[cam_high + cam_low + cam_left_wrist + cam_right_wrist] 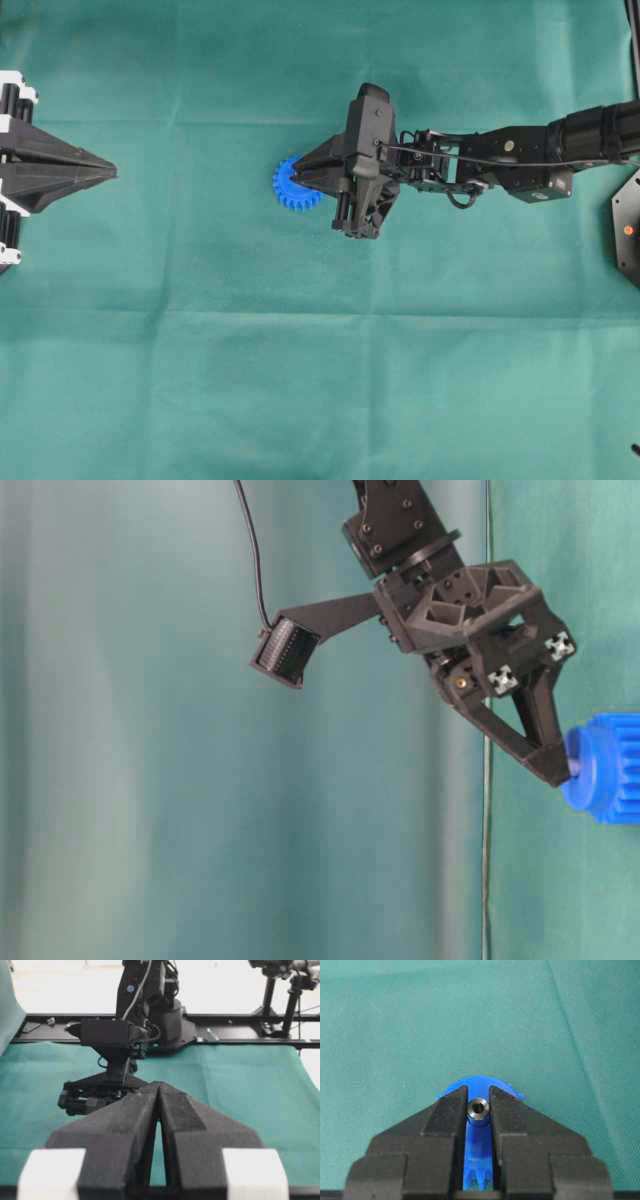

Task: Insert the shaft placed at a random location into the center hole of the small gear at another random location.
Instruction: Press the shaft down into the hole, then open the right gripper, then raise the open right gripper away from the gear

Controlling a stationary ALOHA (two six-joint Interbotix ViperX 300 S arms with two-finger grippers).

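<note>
So right now my right claw (pixel 479 1110) is clamped on the shaft (pixel 478 1109), pinching it between the fingertips with its end face pointing up at my wrist cam. It's a tiny dark-grey metal pin with what looks like a small dimple or bore in the end, way thinner than the gear (pixel 296 184). My guess is it's stiff and light but slick, so a little tilt in the grip could let it rotate or pop out. Gripping it on the sides near the upper end, like I've got it, seems right since it leaves the lower end free to go in. The gear is bright blue plastic with teeth all round and a raised hub (pixel 585 770), sitting flat on the green cloth (pixel 200 350) right under my fingertips. From the side view the tips are at the hub, so the pin looks to be at or just entering the center hole, though I can't actually see the hole itself. The plastic is probably light enough to skid if I push off-axis. My left claw (pixel 158 1091) is parked well away, fingers together, holding nothing.
</note>
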